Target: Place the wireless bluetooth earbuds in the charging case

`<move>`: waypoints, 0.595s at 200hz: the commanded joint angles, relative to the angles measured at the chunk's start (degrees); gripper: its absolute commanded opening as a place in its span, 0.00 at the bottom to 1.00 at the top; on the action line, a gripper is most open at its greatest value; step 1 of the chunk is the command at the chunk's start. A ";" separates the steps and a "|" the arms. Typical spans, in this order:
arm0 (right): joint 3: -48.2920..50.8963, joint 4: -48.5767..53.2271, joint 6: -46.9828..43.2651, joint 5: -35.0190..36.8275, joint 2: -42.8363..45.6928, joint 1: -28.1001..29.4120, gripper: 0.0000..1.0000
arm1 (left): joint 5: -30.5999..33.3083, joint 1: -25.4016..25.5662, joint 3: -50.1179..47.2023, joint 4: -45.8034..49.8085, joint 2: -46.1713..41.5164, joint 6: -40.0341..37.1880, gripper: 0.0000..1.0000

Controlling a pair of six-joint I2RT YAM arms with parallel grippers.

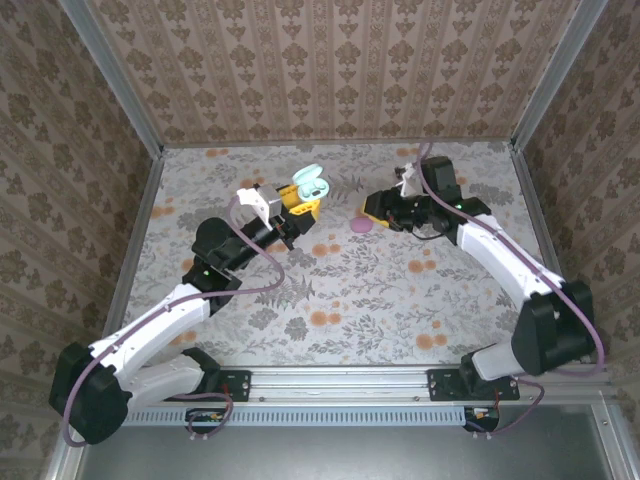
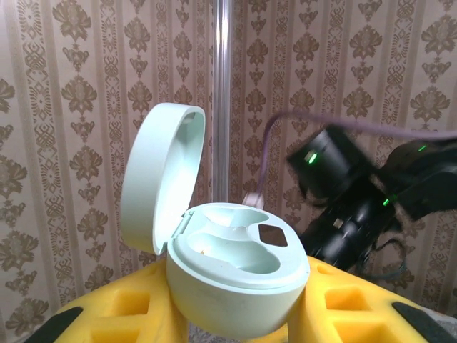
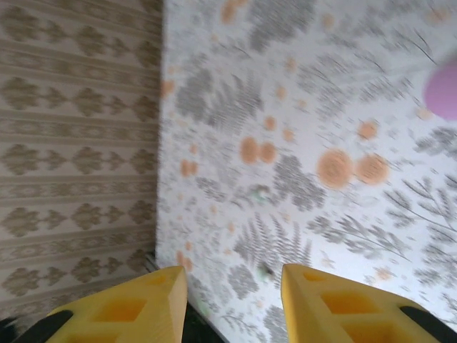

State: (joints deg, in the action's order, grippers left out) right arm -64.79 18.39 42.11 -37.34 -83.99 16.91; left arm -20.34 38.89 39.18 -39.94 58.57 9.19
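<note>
A mint-green charging case [image 2: 235, 275] sits upright between the yellow fingers of my left gripper [image 2: 235, 318], which is shut on its body. Its lid [image 2: 161, 175] stands hinged open to the left, and both wells look empty. From above, the case [image 1: 308, 184] is held up at the back middle of the table. My right gripper [image 1: 376, 207] hovers to its right, fingers pointing left. In the right wrist view that gripper [image 3: 234, 300] is open with only tablecloth between its pads. A tiny pale speck [image 3: 260, 193] lies on the cloth; whether it is an earbud is too blurred to tell.
A pinkish-purple rounded thing [image 1: 362, 226] lies on the floral tablecloth just below and left of the right gripper, and also shows as a pinkish-purple blur [image 3: 443, 89] at the right edge. Patterned walls [image 1: 330, 60] close in the back and sides.
</note>
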 commanded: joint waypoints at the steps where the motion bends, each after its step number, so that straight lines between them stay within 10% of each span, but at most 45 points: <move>1: 0.50 2.76 -2.38 1.05 -5.05 3.16 0.39 | 1.51 -0.22 -0.56 2.35 -3.44 -0.95 0.34; 119: -28.16 8.43 -16.50 4.26 -40.01 21.82 0.34 | 3.20 -0.06 0.42 11.57 -11.61 -2.95 0.34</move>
State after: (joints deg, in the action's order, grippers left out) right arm -86.46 22.17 31.59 -34.68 -119.15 37.08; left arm -17.91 38.89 38.96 -28.95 48.60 7.25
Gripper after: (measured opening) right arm 0.351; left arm 0.342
